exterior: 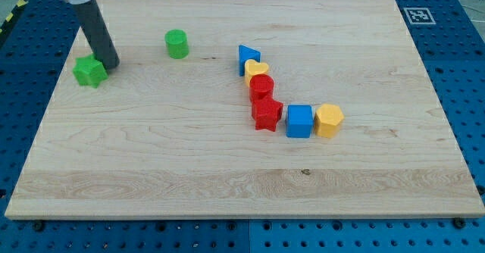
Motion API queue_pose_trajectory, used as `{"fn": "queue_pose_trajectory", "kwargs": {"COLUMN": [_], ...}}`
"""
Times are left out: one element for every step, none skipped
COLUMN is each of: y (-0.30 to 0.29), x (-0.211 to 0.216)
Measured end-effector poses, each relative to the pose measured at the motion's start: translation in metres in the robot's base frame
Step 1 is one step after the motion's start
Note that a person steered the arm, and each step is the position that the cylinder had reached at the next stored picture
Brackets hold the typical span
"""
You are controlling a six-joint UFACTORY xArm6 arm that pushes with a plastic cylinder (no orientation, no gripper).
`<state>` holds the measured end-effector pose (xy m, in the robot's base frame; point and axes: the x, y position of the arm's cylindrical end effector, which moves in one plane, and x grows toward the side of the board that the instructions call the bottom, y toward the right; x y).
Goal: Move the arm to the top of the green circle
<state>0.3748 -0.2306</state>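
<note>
green circle [176,44], short upright cylinder, my tip [110,64] well left

Only part of the arm showed, at the view's top-left corner. The rod [98,37] was a plain dark-grey/black cylinder w/ smooth matte sides, no markings or screws visible. Above it sat a wider collar, light grey/white band under a black part, cut off by the frame edge. My tip [110,65] was blunt, same dark colour as the rest.
</note>
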Motion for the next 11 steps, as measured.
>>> {"fn": "queue_pose_trajectory", "kwargs": {"y": [-0.024,-0.04,-0.052,-0.051,-0.034,-0.032,-0.024,0.0,0.025,0.05,0.079], "x": [-0.017,-0.041,-0.054,-0.074,-0.103,-0.107,-0.11,-0.12,-0.12,-0.119,-0.119]}}
